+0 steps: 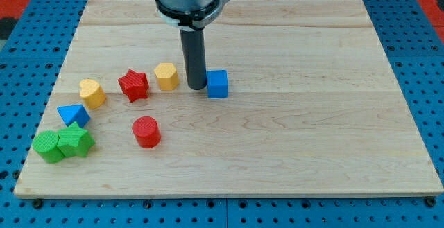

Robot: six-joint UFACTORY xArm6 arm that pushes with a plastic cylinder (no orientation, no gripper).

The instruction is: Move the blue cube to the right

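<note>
The blue cube (217,84) sits on the wooden board (312,117), a little left of the board's middle and towards the view's top. My tip (196,86) is down on the board just left of the blue cube, touching or nearly touching its left face. A yellow hexagonal block (166,76) stands just left of my tip.
A red star block (133,85) and a yellow heart-like block (92,93) lie further left. A blue triangular block (73,115), two green blocks (47,147) (75,141) and a red cylinder (146,132) lie at the lower left.
</note>
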